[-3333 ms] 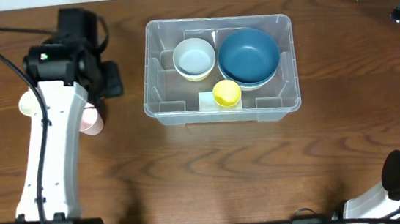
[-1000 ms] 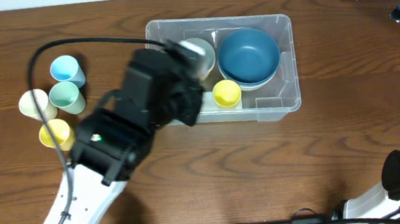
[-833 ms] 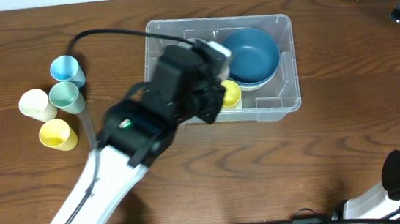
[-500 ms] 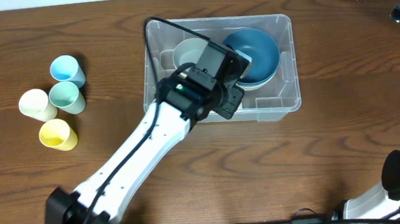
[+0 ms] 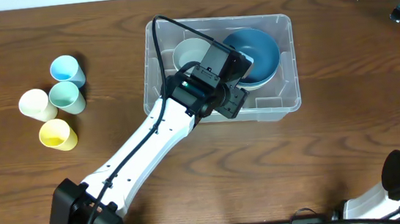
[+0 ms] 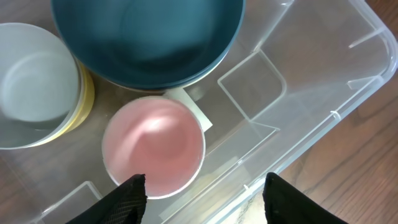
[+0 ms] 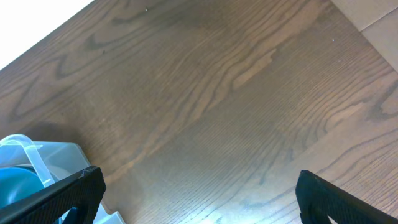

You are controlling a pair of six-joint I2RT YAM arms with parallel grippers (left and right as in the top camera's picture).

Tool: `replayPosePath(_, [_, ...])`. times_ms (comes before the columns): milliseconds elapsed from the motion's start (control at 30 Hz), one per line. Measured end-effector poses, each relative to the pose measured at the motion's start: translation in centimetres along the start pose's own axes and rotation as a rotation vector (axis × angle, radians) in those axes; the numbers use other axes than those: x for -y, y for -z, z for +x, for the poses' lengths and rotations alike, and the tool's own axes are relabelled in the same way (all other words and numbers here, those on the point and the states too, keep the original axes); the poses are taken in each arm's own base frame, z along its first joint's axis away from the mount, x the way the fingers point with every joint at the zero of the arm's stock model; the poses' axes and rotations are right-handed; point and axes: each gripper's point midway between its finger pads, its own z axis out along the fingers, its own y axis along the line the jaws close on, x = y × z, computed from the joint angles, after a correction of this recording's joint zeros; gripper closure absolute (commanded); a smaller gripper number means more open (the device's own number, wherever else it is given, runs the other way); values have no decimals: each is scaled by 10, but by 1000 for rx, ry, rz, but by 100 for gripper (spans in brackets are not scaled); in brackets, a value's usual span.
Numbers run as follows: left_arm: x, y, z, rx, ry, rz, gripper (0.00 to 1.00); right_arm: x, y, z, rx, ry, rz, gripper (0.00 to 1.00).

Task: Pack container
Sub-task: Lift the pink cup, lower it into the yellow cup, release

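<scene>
Though mouth-up, container lengthwise left-right.

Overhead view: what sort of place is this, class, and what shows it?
Probably a robotics lab workbench: a white robot arm reaches into a clear plastic rectangular container on a brown wooden table, four pastel plastic cups alongside.

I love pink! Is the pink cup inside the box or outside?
Inside. The pink cup sits upright, mouth up, within the box, beside the blue bowl.
</scene>
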Motion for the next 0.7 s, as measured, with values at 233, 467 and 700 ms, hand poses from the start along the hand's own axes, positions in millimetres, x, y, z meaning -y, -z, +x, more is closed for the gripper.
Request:
replayPosePath(233, [-32,25,-3,37,90,-42,39,0,0,0,0,0,0,1])
replayPosePath(467, [-114,137,28,146,378,-243,38,0,0,0,0,0,0,1])
replayPosePath(700, [-182,201,127,10,774,-529,38,0,0,0,0,0,0,1])
